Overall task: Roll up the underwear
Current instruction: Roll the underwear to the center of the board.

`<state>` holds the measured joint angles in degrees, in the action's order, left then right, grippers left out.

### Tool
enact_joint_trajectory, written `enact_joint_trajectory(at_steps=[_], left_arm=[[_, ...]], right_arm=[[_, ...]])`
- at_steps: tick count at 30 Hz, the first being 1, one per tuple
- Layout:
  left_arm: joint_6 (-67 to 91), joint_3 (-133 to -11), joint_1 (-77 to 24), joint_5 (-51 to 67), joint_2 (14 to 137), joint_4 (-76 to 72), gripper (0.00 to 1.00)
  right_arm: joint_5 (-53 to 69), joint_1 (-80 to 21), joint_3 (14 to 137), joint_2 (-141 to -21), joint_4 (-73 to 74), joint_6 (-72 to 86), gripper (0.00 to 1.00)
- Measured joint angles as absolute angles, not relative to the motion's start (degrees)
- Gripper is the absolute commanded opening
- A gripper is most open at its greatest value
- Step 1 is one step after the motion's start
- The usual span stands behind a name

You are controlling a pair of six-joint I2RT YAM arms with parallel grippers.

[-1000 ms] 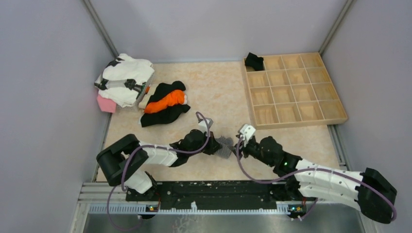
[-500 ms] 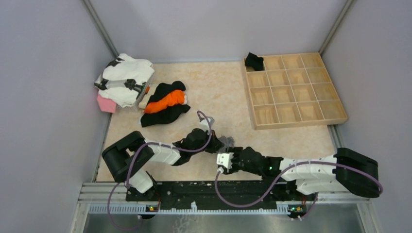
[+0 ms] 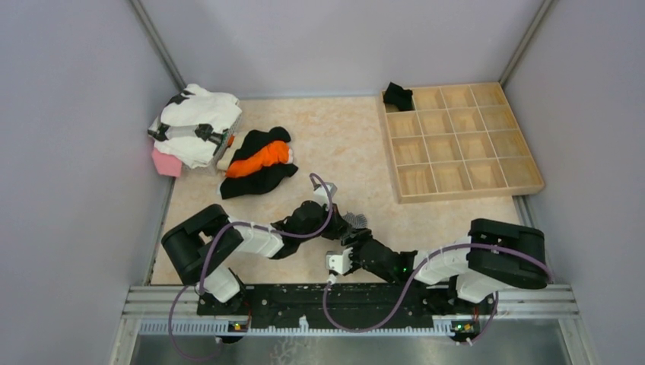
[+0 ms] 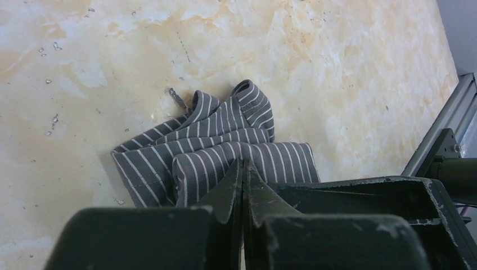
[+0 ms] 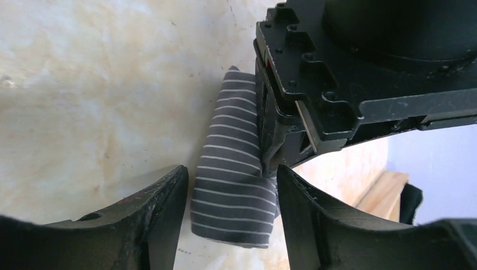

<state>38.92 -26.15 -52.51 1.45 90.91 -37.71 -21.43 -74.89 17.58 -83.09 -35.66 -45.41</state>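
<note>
The grey striped underwear (image 3: 355,221) lies bunched and partly rolled on the table near the front middle. In the left wrist view its folds (image 4: 225,132) lie right at my left gripper (image 4: 243,163), which is shut and pinches a fold of the cloth at its tips. My left gripper (image 3: 344,226) reaches it from the left. My right gripper (image 3: 351,245) comes from the near side and stands open. In the right wrist view the rolled end (image 5: 233,140) sits between the right gripper's (image 5: 230,169) spread fingers, untouched by either. Black underwear (image 3: 397,95) sits in the tray's far-left compartment.
A wooden tray (image 3: 464,190) with several compartments stands at the back right. A pile of white clothing (image 3: 194,122), a pink item (image 3: 166,162) and a black and orange garment (image 3: 258,163) lie at the back left. A metal rail (image 3: 335,300) runs along the near edge.
My right arm has swung from the right of the striped underwear round to its near side, and its open gripper now straddles the rolled end. The left gripper has hardly moved.
</note>
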Motion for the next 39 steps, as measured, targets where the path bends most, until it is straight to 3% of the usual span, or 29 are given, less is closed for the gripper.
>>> enact_joint_trajectory(at_steps=[2,7,9,16,27,39], left_arm=[[38.9,-26.2,-52.5,1.5,90.9,-37.8,0.0],[38.8,-26.1,-52.4,1.6,90.7,-37.6,0.0],[38.8,-26.0,-52.4,1.6,90.1,-37.0,0.0],[38.1,-24.8,-52.6,-1.3,80.2,-26.0,0.01],[40.9,-20.5,-52.6,-21.8,46.2,1.7,0.24],[41.9,-17.8,-52.5,-17.3,37.7,11.1,0.35]], right_arm=[[-22.9,-74.9,18.1,-84.7,-36.7,-46.7,0.47],[-25.1,-75.0,18.4,-86.8,-37.5,-47.0,0.1],[-25.7,-75.2,18.4,-86.9,-37.7,-46.5,0.0],[-24.7,-75.3,22.0,-84.7,-30.6,-38.3,0.0],[-19.5,-75.3,29.2,-80.3,-13.9,-16.2,0.0],[-15.1,-72.0,27.3,-80.2,-20.3,9.1,0.0]])
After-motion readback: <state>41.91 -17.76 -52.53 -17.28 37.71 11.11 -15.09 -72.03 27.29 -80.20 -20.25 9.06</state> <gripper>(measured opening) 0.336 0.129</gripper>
